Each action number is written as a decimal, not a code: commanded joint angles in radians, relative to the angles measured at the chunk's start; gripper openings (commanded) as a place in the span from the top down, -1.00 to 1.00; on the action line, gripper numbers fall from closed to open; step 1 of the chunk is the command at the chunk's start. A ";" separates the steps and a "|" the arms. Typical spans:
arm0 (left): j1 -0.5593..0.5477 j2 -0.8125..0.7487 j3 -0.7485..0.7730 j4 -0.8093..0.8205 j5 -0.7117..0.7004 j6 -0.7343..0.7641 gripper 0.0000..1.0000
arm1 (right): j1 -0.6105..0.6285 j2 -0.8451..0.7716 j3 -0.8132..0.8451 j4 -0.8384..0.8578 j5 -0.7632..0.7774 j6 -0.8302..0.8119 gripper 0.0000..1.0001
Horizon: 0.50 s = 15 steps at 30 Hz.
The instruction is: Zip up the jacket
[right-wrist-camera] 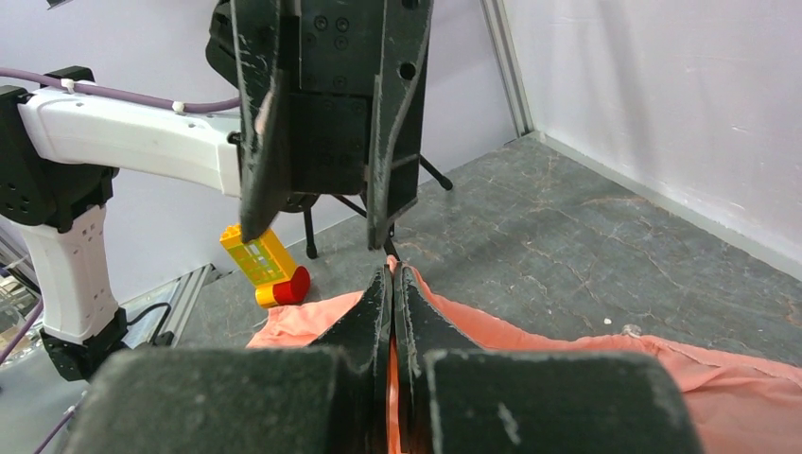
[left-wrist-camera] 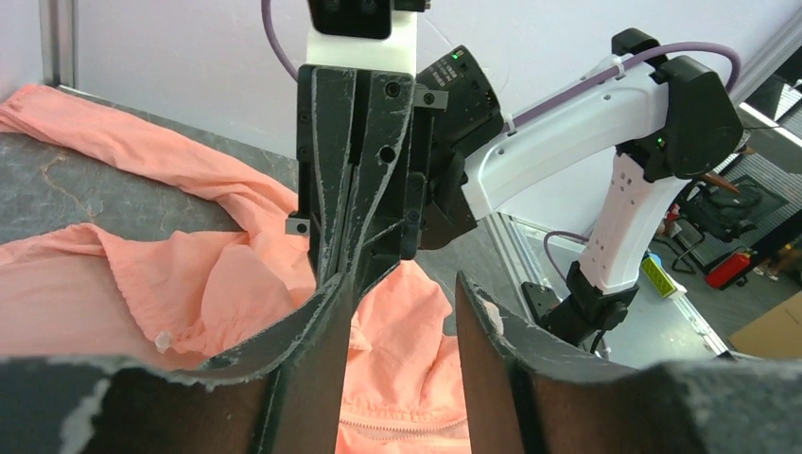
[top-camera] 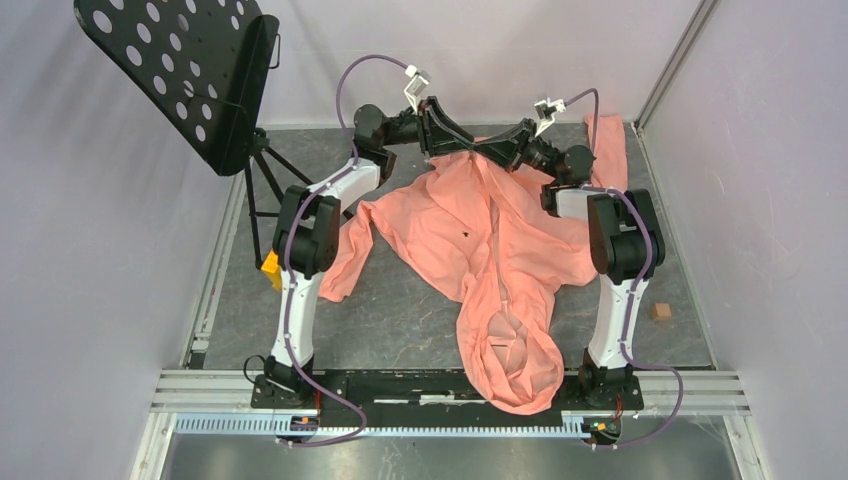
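Top external view: dark grey marbled table [top-camera: 400,310] carrying large salmon-pink thin hooded jacket [top-camera: 450,215], spread mid-table, hood at near edge between arm bases, hem at far side, one sleeve flung far right. Left pincer [left-wrist-camera: 402,293] standing apart-jawed over far hem, gripping nothing. Right pincer [right-wrist-camera: 392,284] just beside, clamped on jacket fabric. Yellow toy block [top-camera: 270,268] at left edge; small tan cube [top-camera: 659,311] near right.

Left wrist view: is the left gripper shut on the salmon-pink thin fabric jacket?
No, the left gripper has its fingers apart, the jacket showing between them.
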 commanded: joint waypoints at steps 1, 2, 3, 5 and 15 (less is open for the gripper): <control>-0.005 0.007 0.036 -0.036 0.022 0.019 -0.07 | -0.005 -0.001 0.035 0.154 -0.010 0.013 0.99; -0.004 0.005 0.033 -0.055 0.020 0.033 -0.20 | -0.005 -0.002 0.035 0.155 -0.011 0.014 0.99; -0.004 0.001 0.029 -0.074 0.014 0.055 -0.31 | -0.005 -0.003 0.035 0.158 -0.011 0.016 0.99; -0.005 -0.007 0.025 -0.124 0.007 0.098 -0.33 | -0.005 -0.002 0.036 0.160 -0.011 0.020 0.99; -0.005 -0.003 0.036 -0.199 -0.002 0.149 0.36 | -0.005 -0.002 0.039 0.172 -0.007 0.032 0.99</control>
